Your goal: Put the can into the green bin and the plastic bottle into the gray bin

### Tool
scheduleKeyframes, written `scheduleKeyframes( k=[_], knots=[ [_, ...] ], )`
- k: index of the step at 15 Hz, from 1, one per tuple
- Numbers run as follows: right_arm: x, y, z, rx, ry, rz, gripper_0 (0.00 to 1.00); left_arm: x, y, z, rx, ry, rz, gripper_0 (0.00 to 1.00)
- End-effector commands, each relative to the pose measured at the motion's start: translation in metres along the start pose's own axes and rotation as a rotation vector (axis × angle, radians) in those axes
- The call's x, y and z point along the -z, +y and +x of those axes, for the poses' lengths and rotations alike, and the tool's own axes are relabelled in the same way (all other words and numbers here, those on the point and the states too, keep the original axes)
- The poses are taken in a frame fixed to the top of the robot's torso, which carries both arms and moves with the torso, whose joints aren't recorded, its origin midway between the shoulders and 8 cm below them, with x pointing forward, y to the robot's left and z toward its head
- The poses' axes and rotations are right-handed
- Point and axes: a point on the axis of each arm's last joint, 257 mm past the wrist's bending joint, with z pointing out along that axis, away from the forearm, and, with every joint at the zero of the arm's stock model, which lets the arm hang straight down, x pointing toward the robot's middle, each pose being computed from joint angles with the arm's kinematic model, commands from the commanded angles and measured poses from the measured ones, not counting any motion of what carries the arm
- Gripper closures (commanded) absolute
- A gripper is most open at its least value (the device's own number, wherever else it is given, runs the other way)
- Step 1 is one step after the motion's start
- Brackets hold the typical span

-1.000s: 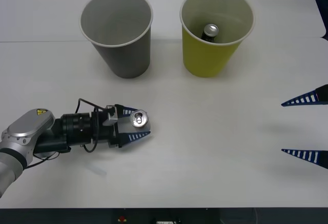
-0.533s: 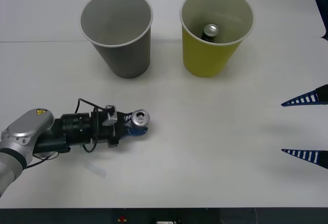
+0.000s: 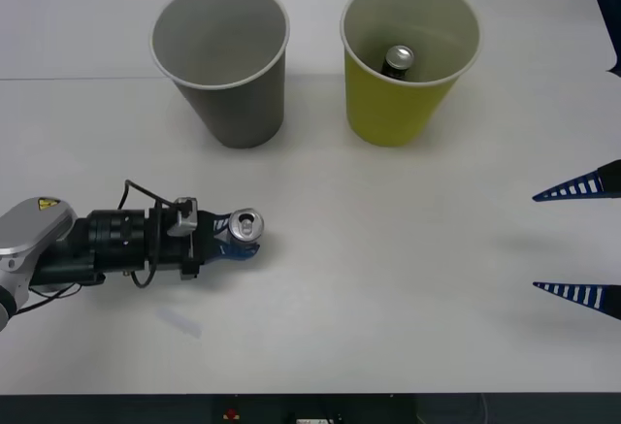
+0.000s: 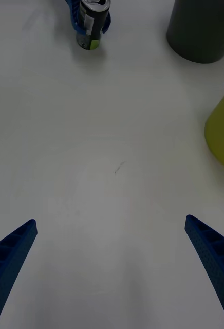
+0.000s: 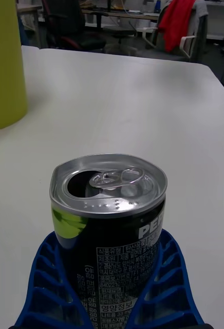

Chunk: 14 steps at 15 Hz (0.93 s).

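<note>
On the white table (image 3: 408, 278), the left gripper (image 3: 238, 239) lies low at the front left, its blue fingers (image 5: 50, 277) clamped narrowly around the lower body of an upright dark can (image 3: 243, 227) with an opened silver top. Bare tabletop lies all round the held can, and the table's front edge is well apart from it. The gray bin (image 3: 235, 104) stands upright behind the dark can, across a broad open strip. To its right, apart from it, is the yellow-green bin (image 3: 388, 114). A can (image 3: 400, 58) sits at the bottom of the yellow-green bin, top up. The right gripper (image 3: 574, 241) hovers at the table's right side with its fingers spread wide and nothing between them. A wide stretch of bare surface separates it from the dark can and both bins.
</note>
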Motion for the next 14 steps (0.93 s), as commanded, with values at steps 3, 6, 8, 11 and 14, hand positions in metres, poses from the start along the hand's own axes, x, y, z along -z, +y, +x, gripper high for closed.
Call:
scheduleKeyframes(
  k=[3, 6, 8, 11, 14],
  knots=[
    [0.0, 0.0, 0.0, 0.0, 0.0, 0.0, 0.0, 0.016, -0.021, -0.015, 0.049, 0.017, 0.033, 1.0],
    [0.0, 0.0, 0.0, 0.0, 0.0, 0.0, 0.0, 0.013, -0.027, -0.038, 0.1, 0.058, 0.061, 1.0],
    [0.0, 0.0, 0.0, 0.0, 0.0, 0.0, 0.0, 0.004, -0.024, -0.057, 0.128, 0.076, 0.058, 1.0],
    [0.0, 0.0, 0.0, 0.0, 0.0, 0.0, 0.0, -0.011, -0.018, -0.084, 0.171, 0.112, 0.027, 1.0],
    [0.0, 0.0, 0.0, 0.0, 0.0, 0.0, 0.0, -0.027, -0.014, -0.11, 0.237, 0.147, -0.017, 1.0]
  ],
)
